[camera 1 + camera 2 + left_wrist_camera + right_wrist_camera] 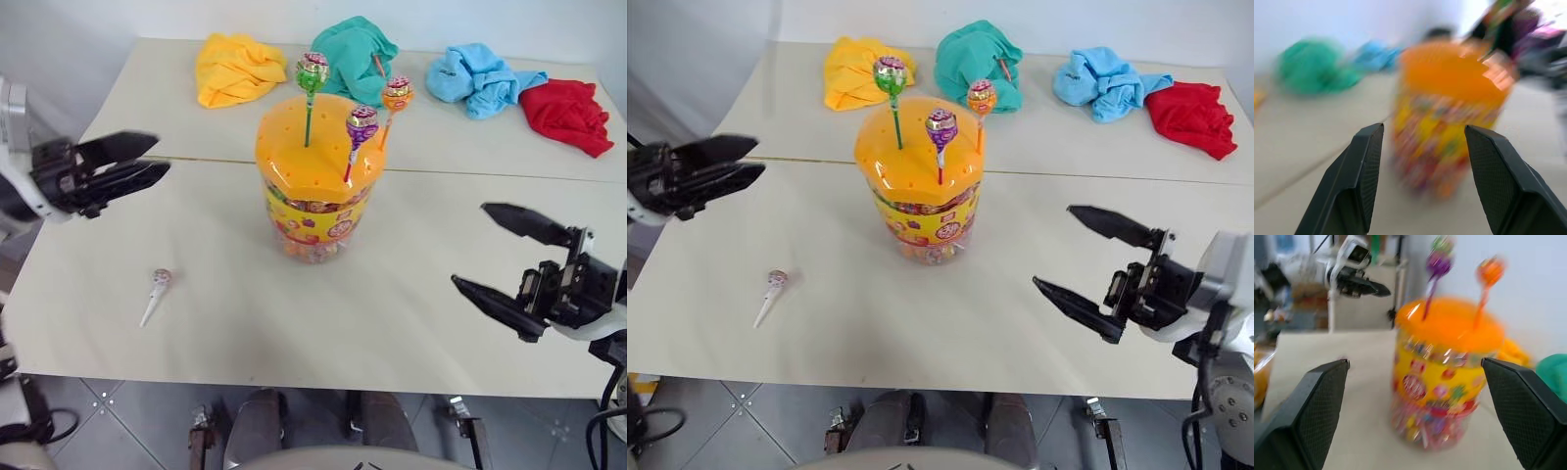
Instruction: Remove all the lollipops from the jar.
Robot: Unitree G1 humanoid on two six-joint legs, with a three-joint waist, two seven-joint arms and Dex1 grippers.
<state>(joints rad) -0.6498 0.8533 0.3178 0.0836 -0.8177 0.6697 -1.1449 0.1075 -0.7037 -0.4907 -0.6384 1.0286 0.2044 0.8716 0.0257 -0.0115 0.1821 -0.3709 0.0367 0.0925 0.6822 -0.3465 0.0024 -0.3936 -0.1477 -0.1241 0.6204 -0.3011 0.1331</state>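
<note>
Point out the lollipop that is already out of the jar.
The white-stick lollipop lying flat on the table, toward the left gripper's side. The other three lollipops stand upright in the jar's orange lid.

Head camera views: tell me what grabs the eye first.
The jar with its domed orange lid stands mid-table, three lollipops planted upright in its holes. A fourth lollipop lies on the table toward the robot's left. Four crumpled cloths, yellow, teal, blue and red, line the far edge.

left gripper [1420,147] — fingers apart, empty | jar [1449,122] ahead — blurred
</note>
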